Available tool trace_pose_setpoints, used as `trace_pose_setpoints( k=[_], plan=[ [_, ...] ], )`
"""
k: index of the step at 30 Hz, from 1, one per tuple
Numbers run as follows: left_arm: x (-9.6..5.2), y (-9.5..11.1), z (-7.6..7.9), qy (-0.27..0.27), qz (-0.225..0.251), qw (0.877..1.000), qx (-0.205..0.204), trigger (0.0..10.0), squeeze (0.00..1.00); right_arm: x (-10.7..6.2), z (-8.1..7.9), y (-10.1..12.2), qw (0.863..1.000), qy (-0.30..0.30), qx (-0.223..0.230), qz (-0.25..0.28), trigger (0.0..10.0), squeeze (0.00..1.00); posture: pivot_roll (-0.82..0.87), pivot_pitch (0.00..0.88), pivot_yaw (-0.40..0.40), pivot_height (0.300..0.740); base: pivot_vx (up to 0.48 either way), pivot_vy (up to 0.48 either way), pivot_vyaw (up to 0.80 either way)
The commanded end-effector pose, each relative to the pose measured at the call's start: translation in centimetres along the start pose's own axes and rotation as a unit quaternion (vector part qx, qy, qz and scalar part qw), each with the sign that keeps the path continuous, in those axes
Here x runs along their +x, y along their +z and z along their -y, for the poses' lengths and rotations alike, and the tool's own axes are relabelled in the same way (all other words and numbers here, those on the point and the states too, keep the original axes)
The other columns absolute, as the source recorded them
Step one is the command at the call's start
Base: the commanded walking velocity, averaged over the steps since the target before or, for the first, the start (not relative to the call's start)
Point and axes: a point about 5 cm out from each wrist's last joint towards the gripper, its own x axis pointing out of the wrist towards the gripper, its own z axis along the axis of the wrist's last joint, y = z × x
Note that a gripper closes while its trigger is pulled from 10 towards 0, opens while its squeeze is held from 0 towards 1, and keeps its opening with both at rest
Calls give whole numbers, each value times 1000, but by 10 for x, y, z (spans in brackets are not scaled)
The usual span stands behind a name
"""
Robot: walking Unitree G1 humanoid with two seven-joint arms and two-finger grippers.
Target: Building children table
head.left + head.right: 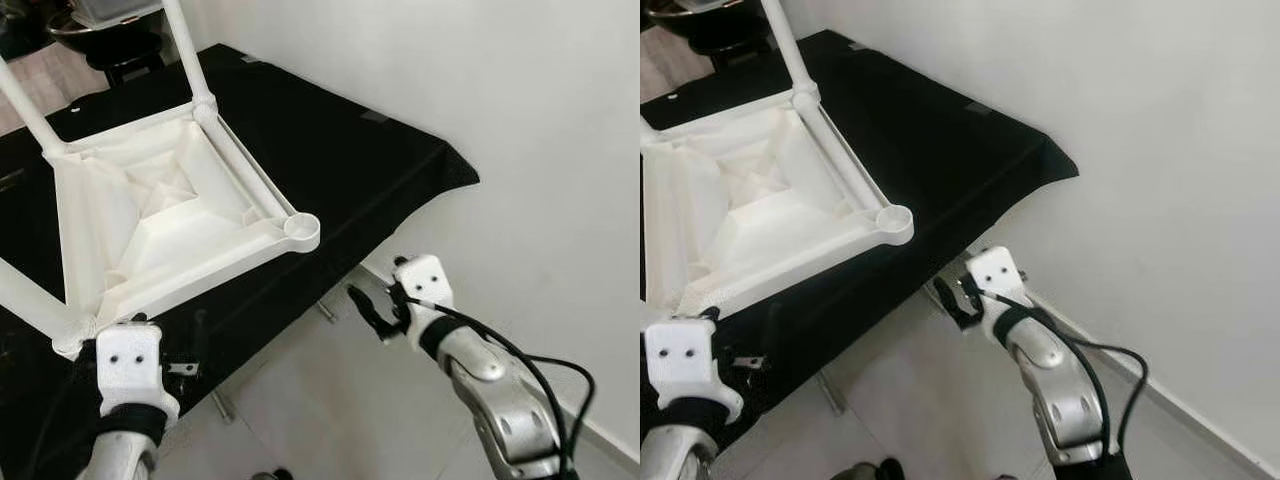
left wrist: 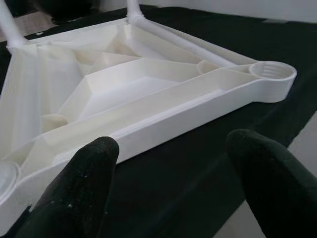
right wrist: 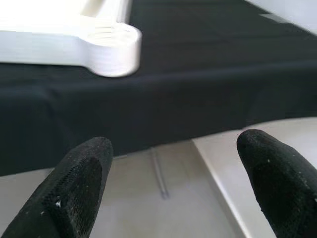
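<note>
The right gripper [image 3: 173,183] has its two black fingers [image 3: 74,188] spread wide apart, nothing between them. Past the fingertips runs the edge of a surface draped in black cloth [image 3: 198,79], the cloth hanging down over the front. On top of it lies the white plastic table top [image 3: 64,42], its round corner socket [image 3: 116,47] sitting near the cloth's edge. Below the drape is pale floor [image 3: 168,198], with a thin metal leg [image 3: 158,173] reaching down to it
</note>
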Motion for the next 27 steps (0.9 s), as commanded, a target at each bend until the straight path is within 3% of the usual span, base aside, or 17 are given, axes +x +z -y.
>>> trace_pose_setpoints(
  k=[1,4,8,14,15,19,24,27],
  plan=[
    [-2,1,1,0,13,1000,-21,10000,0,1,-3,-3,1000,7,13,-6,10000,0,-34,149,25,740,0,0,0],
    [2,0,3,-18,25,999,-42,10000,0,6,-5,-2,1000,11,12,-4,10000,0,-32,141,21,740,0,0,0],
    [10,0,15,-98,39,992,-72,10000,0,8,-4,-2,1000,8,14,-5,10000,0,-20,136,17,740,0,0,0],
    [14,1,21,-143,46,985,-86,10000,0,8,-3,-2,1000,1,17,-9,10000,0,-21,127,24,740,0,0,0],
    [16,0,21,-168,54,981,-78,10000,0,9,-4,-4,1000,3,14,-14,10000,0,-36,115,25,740,0,0,0],
    [17,0,21,-175,57,980,-75,10000,0,9,-4,-4,1000,4,12,-15,10000,0,-36,115,25,740,0,0,0],
    [27,1,15,-180,78,980,-37,10000,0,-13,-2,-12,999,6,33,-37,10000,0,-113,99,-1,740,0,0,0],
    [30,3,13,-168,87,982,-21,10000,0,-17,-1,-14,999,-5,34,-37,10000,0,-120,98,1,740,0,0,0]
  ],
)
